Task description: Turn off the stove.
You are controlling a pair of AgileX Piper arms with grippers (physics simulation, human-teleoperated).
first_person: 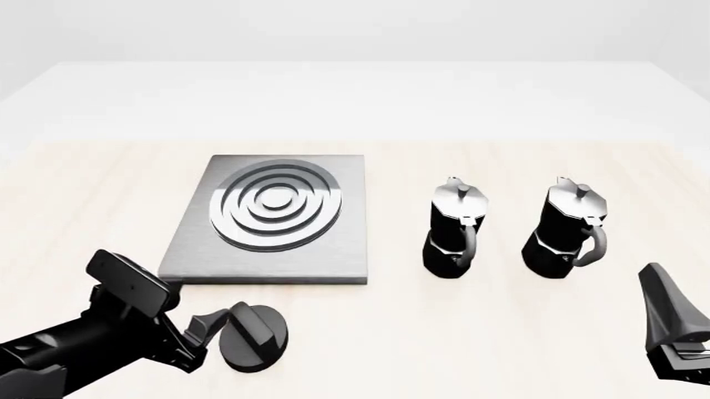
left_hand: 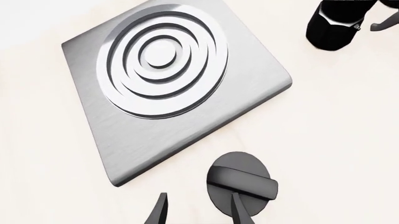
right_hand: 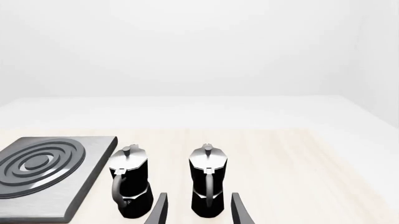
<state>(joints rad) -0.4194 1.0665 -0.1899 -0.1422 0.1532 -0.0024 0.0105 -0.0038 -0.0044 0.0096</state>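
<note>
The stove [first_person: 278,218] is a flat grey metal slab with silver burner rings, left of the table's centre; it also shows in the left wrist view [left_hand: 168,88] and the right wrist view [right_hand: 44,175]. Its round black ridged knob [first_person: 255,334] lies on the table just in front of the slab. My left gripper [first_person: 213,326] is low beside the knob's left side. In the left wrist view the gripper [left_hand: 199,212] is open, and one finger [left_hand: 240,210] overlaps the knob [left_hand: 243,182]. My right gripper [first_person: 671,320] is open and empty at the front right.
Two black-and-silver moka pots [first_person: 455,229] [first_person: 568,229] stand upright right of the stove. Both show ahead of the right gripper [right_hand: 199,212] in the right wrist view [right_hand: 130,182] [right_hand: 209,182]. One pot [left_hand: 333,23] edges into the left wrist view.
</note>
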